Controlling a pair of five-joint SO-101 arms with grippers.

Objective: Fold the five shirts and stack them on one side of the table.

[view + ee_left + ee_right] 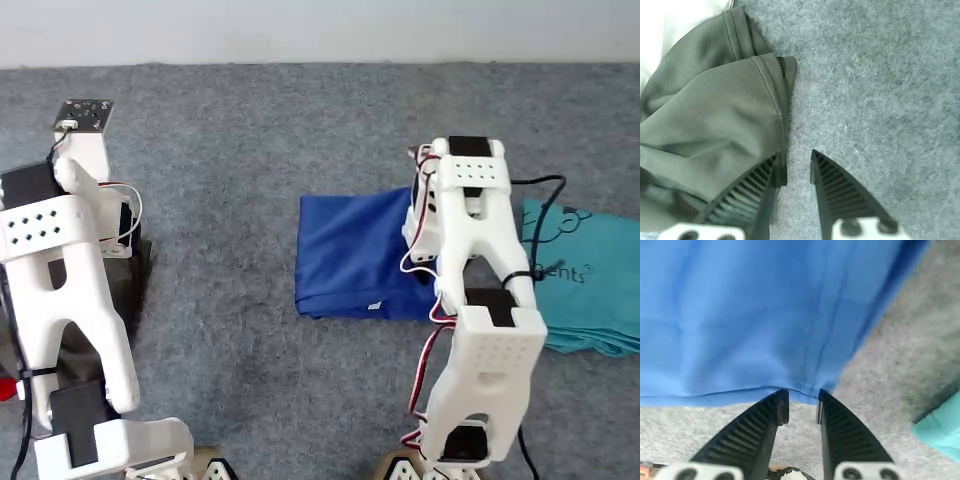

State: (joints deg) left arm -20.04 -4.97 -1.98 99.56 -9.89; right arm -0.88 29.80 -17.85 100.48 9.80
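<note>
Blue shirt (350, 265) looks folded — nothing stacked yet; my left claw (795, 165) and right claw (802, 402) both hang slightly open.

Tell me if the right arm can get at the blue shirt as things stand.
Probably yes. The right arm has its jaws open at the hem of the blue shirt, nothing between them and the cloth; the teal shirt lies aside.

Three shirts can be counted with certainty: one blue shirt (350, 255), one teal shirt (590, 290) and one dark olive shirt (715, 115). A pale cloth (660, 30) beside the olive one is perhaps a fourth, but too little of it is seen. There are two arms, the left arm (60, 270) and the right arm (495, 350).
</note>
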